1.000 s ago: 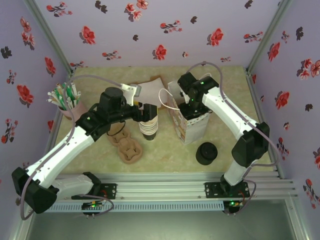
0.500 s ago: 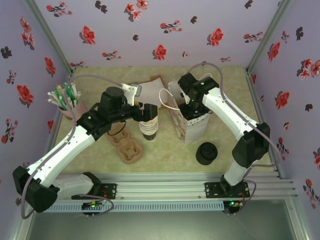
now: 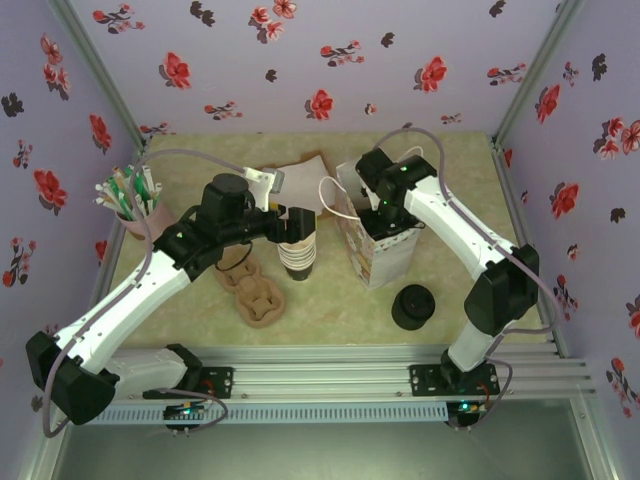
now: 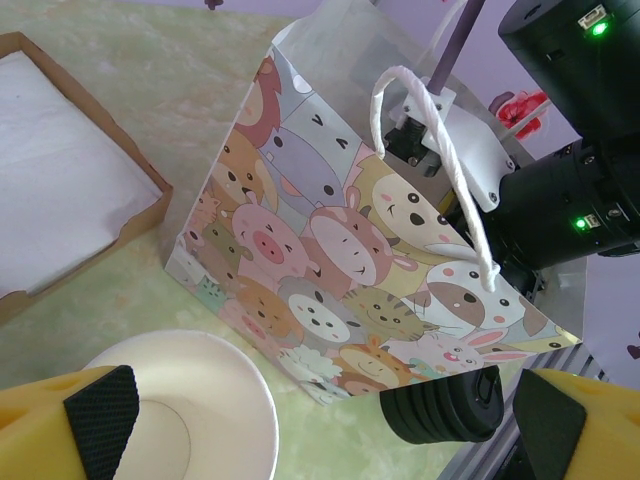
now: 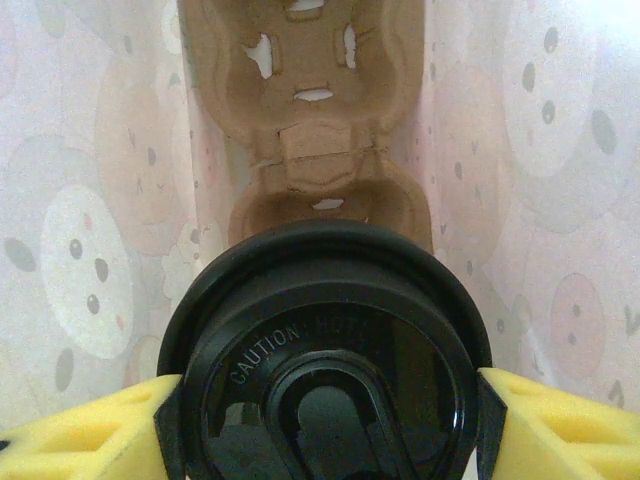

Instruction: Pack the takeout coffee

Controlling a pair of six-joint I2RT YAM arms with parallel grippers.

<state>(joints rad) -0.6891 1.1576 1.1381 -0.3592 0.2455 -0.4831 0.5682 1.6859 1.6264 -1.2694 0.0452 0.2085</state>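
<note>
One takeout coffee (image 5: 325, 350) is in play, and it is down inside the single cartoon-animal paper bag (image 3: 385, 262) at centre-right of the counter (image 3: 330, 320). The right fingers (image 5: 560, 420) are clamped on it, one yellow finger on each side of its round black lid. Beyond the lid lies one brown cardboard cup carrier (image 5: 310, 100) on the bag's floor; whether the cup sits in it cannot be told.

Over on the left, the left fingers (image 4: 60, 420) stand wide apart and empty, held above the one stack of lidless cups (image 3: 298, 258), just left of the bag. One squat pile of black lids (image 3: 412, 305) sits near-right of the bag. More carriers (image 3: 258, 298) lie on the counter near the stack, one napkin box (image 4: 60, 220) lies farther back, and one pink cup of stirrers (image 3: 128, 208) stands far left.
</note>
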